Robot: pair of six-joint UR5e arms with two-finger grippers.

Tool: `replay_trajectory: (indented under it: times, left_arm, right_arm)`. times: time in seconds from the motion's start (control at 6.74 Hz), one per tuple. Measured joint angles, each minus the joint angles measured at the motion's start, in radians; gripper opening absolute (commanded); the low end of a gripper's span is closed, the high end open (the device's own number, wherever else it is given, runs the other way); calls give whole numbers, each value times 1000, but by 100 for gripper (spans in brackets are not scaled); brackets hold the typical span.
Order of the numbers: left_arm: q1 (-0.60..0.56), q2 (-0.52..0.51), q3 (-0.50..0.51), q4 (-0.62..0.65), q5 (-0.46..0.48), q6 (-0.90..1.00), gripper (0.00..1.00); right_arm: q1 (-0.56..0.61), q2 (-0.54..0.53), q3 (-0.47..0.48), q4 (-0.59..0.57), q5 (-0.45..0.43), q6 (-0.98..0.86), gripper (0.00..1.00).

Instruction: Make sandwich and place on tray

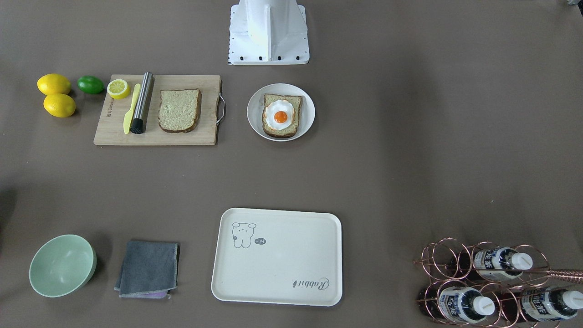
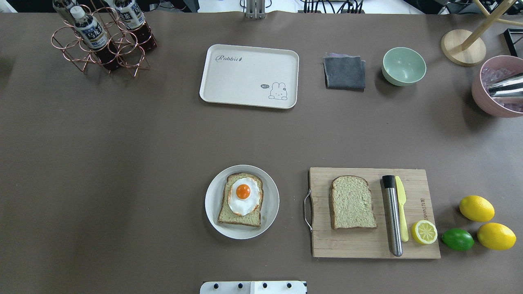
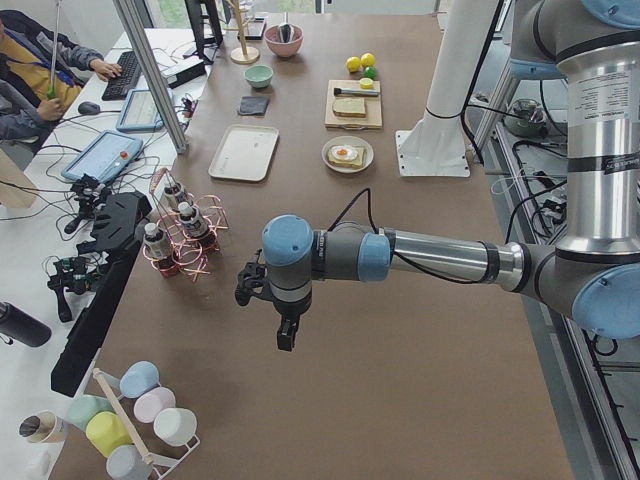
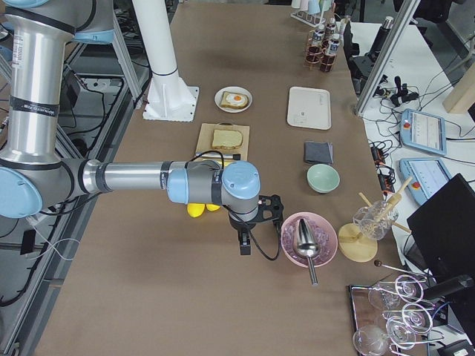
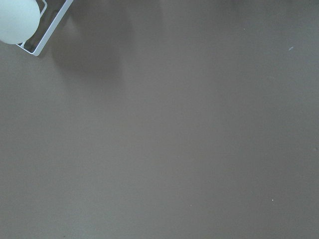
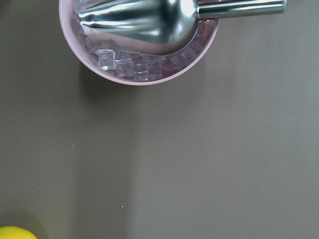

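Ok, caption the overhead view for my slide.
White fried egg on tan bread slice, round white plate; second tan slice on wooden cutting board; cream rectangular tray beyond.

The big brown table held a cream tray on its far side, with a grey cloth and a green bowl beside it. Nearer the robot sat a white plate and a wooden board (its handle pointed at the plate). Two lemons and a lime lay just past the board, and a wire rack of bottles stood in a far corner.
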Motion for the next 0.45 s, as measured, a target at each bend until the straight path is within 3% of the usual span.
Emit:
replay_trajectory:
  times: [0.45]
  left_arm:
    - [-6, -10, -7, 14, 0, -16, 98]
  right_arm:
    - [0, -2, -6, -7, 5, 0, 100]
